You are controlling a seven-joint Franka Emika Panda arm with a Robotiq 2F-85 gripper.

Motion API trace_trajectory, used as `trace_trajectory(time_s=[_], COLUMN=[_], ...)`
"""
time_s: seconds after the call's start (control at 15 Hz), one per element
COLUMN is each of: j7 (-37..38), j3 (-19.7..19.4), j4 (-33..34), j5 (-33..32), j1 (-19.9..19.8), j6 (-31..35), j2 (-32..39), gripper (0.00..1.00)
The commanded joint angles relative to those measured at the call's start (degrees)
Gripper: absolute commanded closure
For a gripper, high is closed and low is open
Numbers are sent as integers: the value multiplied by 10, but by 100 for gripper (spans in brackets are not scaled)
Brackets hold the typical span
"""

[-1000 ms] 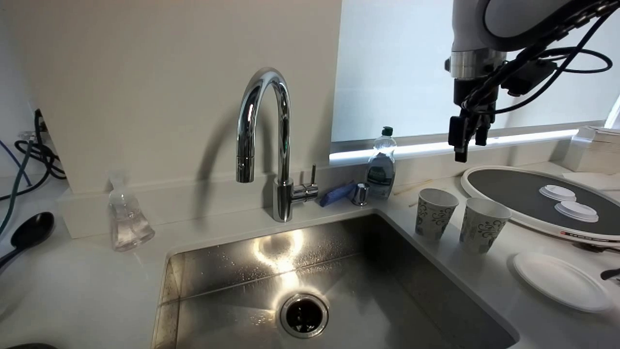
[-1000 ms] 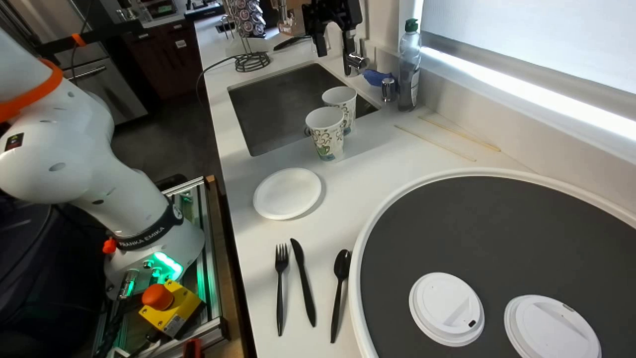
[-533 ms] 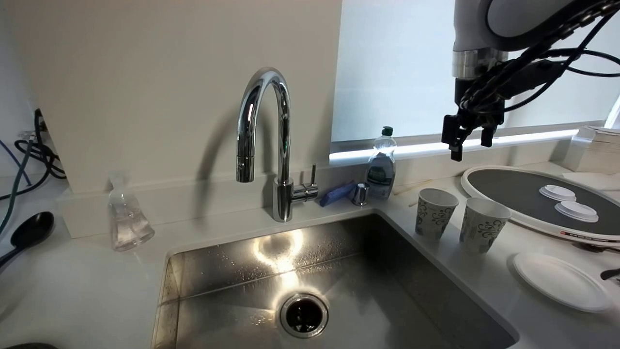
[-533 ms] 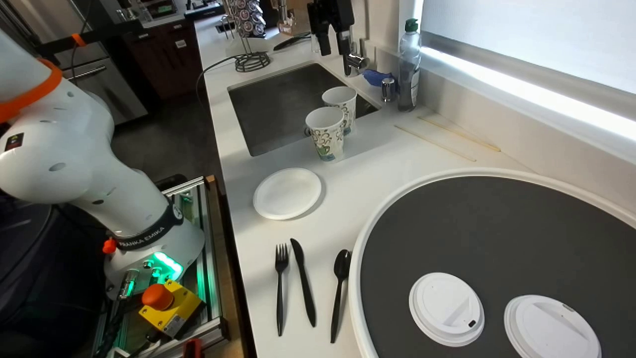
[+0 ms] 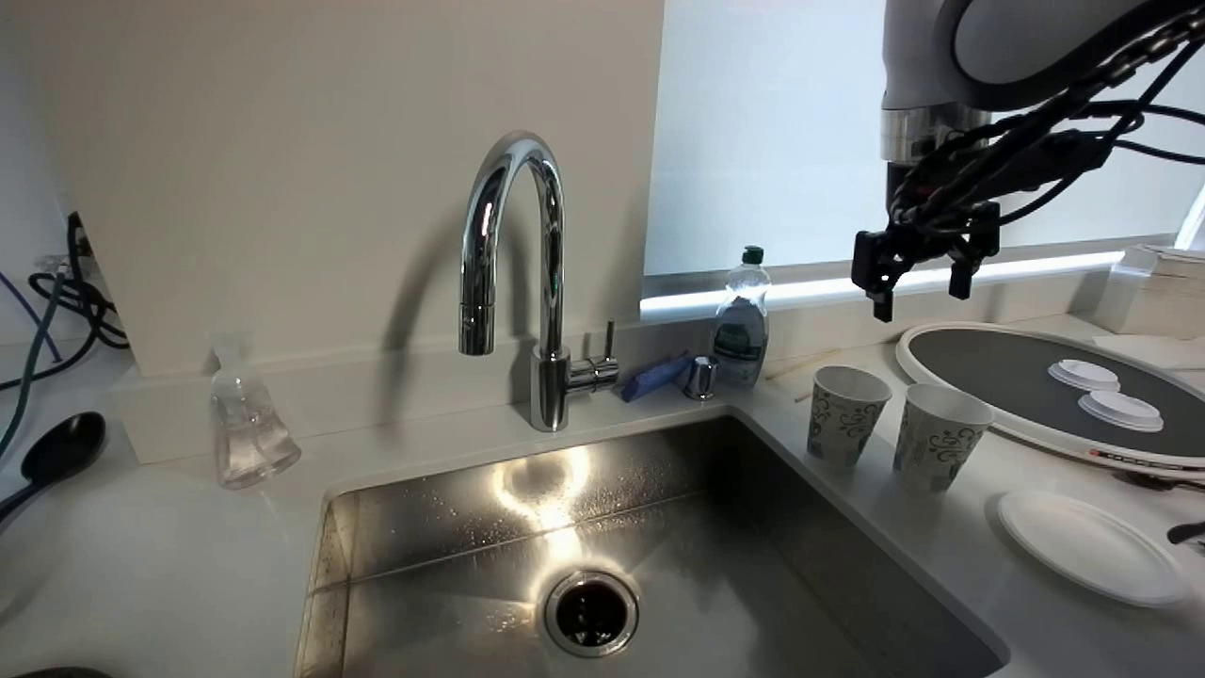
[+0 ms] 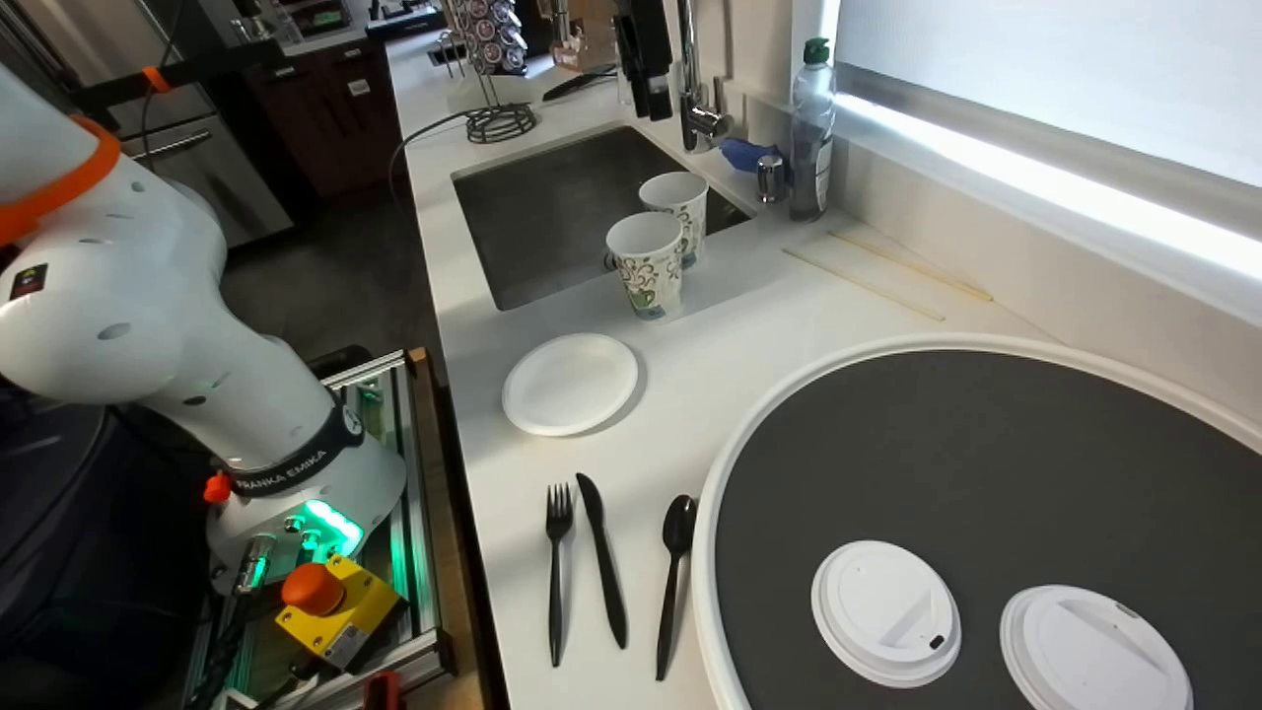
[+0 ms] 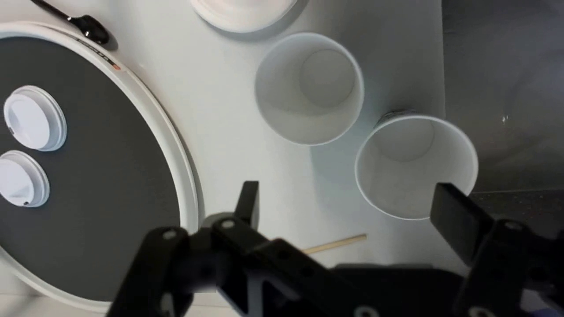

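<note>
My gripper (image 5: 921, 294) is open and empty, pointing down in the air above the counter beside the sink. In the wrist view its fingers (image 7: 348, 193) are spread wide. It also shows edge-on at the top of an exterior view (image 6: 651, 94). Two white patterned paper cups stand upright and open below it. The cup farther from the plate (image 7: 416, 167) lies partly behind the right finger in the wrist view; it shows in an exterior view (image 5: 847, 414). The cup nearer the plate (image 7: 309, 88) also shows in both exterior views (image 5: 941, 438) (image 6: 646, 266). The gripper touches neither.
A sink (image 5: 452, 603) with a tall faucet (image 5: 549, 282) lies beside the cups. A soap bottle (image 6: 810, 128) and thin sticks (image 6: 868, 286) are by the wall. A plate (image 6: 570, 385), black fork (image 6: 558, 572), knife (image 6: 603, 562), spoon (image 6: 676, 582) and round grey board with two lids (image 6: 887, 613) are near.
My gripper has turned about its vertical axis, so its fingers look wider apart in an exterior view and line up edge-on in another. The arm shifted slightly. The cups have not moved.
</note>
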Motion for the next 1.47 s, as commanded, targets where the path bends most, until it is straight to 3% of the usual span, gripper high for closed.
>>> trace_trajectory(time_s=[0.0,0.27,0.33,0.73,1.4], j7=[81,138,108,123,269], j3=[10,15,11,13,3], j4=[-46,-75,-43,-54,-65], j5=[-4,0,1,1,45], j1=[-4,-3,-3,-3,-21], j6=[46,85,56,66,65], j2=[-26,-28,-11,-13,-17], gripper=[0,0,0,0,0])
